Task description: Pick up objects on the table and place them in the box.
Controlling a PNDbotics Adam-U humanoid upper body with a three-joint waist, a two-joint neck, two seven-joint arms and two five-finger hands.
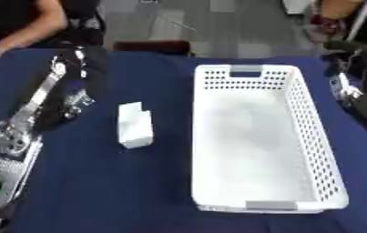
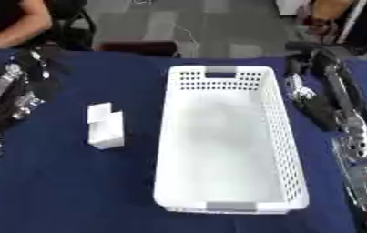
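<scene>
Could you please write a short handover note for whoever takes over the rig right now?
Left hand: left of the white box, holding nothing, fingers unclear.
Right hand: right of the basket, holding nothing, fingers unclear.
White box: on the blue table, left of the basket, apart from it.
White basket: looks empty.
Done: nothing placed.
Left: pick up the white box and put it in the basket.

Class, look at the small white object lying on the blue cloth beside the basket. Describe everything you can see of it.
The small white box is a plain, carton-like block with a raised flap at its far end, seemingly opened. It bears no visible print. It lies on the dark blue tablecloth, lengthwise away from the robot, left of the white perforated basket and apart from it. Nothing touches it but the cloth; the left hand hangs nearby, clear of it.
</scene>
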